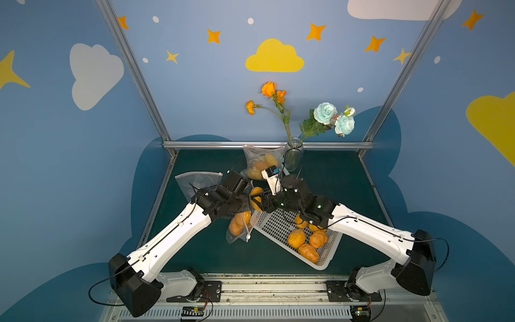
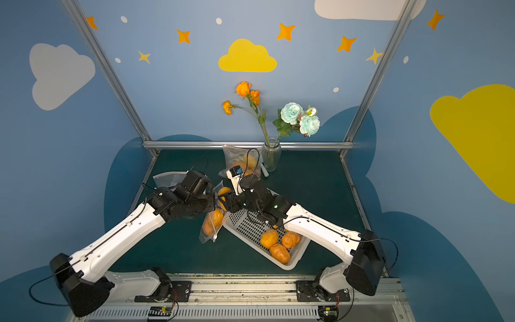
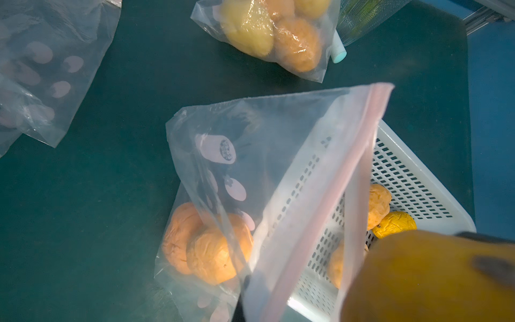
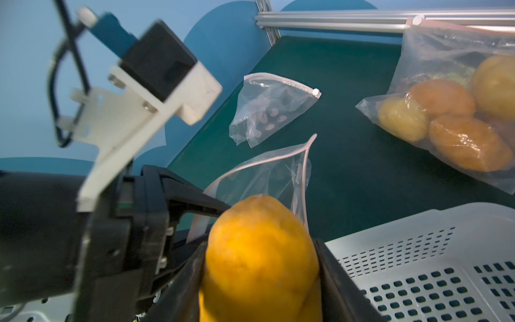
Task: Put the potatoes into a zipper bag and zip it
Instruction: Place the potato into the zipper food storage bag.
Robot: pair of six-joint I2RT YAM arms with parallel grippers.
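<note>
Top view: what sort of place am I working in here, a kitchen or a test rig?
Probably a staged robot training booth, not a kitchen: blue walls painted with clouds and stars, an aluminium frame around a dark green tabletop, and a vase of flowers.

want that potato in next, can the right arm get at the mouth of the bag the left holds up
Probably yes: the left end effector pinches the bag at its rim, the mouth gapes, and the potato in the right end effector is just in front of it, nothing between.
</note>
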